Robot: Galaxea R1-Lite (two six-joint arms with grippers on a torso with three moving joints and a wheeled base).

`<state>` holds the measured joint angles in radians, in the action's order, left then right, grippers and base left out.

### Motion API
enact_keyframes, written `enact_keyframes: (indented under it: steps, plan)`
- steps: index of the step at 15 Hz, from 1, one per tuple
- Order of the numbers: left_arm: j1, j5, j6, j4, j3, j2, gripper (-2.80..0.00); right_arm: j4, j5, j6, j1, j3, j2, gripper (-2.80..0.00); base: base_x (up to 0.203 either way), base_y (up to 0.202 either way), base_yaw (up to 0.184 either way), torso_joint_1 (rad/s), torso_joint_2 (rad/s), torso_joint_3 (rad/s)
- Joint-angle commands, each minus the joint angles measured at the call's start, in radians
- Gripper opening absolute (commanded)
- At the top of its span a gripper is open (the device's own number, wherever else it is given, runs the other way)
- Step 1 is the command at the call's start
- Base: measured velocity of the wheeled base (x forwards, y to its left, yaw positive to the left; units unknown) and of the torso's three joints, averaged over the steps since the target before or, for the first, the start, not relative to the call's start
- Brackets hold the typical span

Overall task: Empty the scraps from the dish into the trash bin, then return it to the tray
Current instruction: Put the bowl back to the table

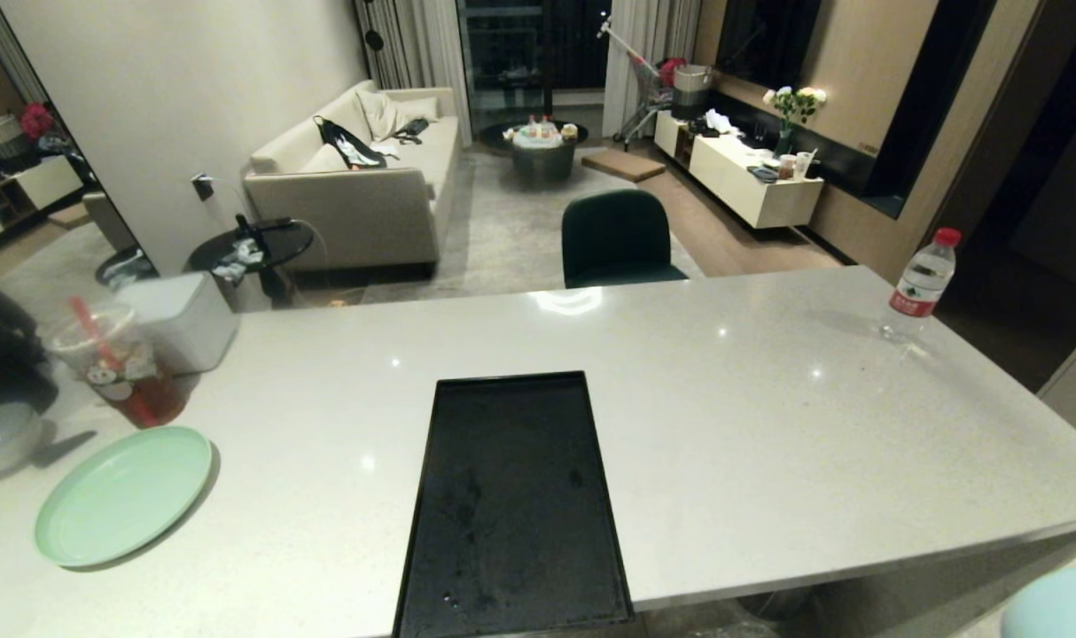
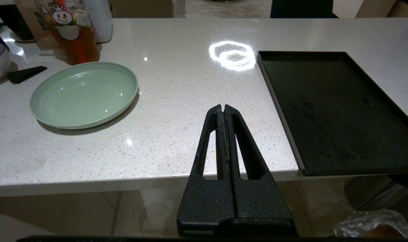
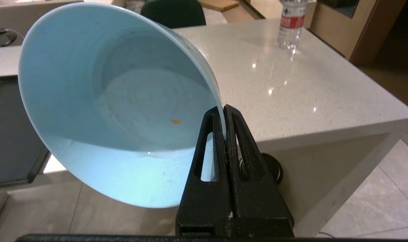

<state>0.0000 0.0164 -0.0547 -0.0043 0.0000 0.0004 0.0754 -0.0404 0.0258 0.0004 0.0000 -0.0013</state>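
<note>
Right gripper [image 3: 224, 111] clamped on dish [image 3: 116, 101] rim, centre-left of frame, tipped, nearly empty: one orange scrap [image 3: 175, 121]. Looks rigid, light, slick; thin-rim pinch could slip. Left gripper [image 2: 223, 109] together, idle. Tray [image 1: 511, 505] bare, lower centre.

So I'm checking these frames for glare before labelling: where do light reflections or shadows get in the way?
Left wrist view: a bright ring-shaped glare sits on the white speckled countertop beside the flat black rectangular tray. Head view: a softer reflection near the counter's far edge, small sparkles elsewhere; the flat mint-green plate casts a shadow. Right wrist view: the pale light-blue bowl is evenly lit.
</note>
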Motion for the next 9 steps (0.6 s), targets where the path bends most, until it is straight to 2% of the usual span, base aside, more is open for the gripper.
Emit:
enact_keyframes:
  steps: [1, 5, 6, 9]
  plan:
    - [0.000, 0.000, -0.001, 0.000, 0.000, 0.001, -2.80, 0.010, 0.006, -0.017, 0.001, 0.000, 0.001, -2.80, 0.000, 0.000, 0.000, 0.000, 0.00, 0.000]
    - [0.000, 0.000, -0.001, 0.000, 0.000, 0.001, -2.80, 0.018, 0.032, -0.056, 0.001, 0.000, 0.001, -2.80, 0.000, 0.000, 0.000, 0.000, 0.00, 0.000]
    - [0.000, 0.000, -0.001, 0.000, 0.000, 0.001, -2.80, 0.011, 0.069, -0.052, 0.001, -0.008, 0.002, -2.80, 0.000, 0.000, 0.000, 0.000, 0.00, 0.000]
    - [0.000, 0.000, -0.001, 0.000, 0.000, 0.001, -2.80, -0.068, 0.344, -0.051, 0.000, -0.116, 0.024, -2.80, 0.000, 0.000, 0.000, 0.000, 0.00, 0.000]
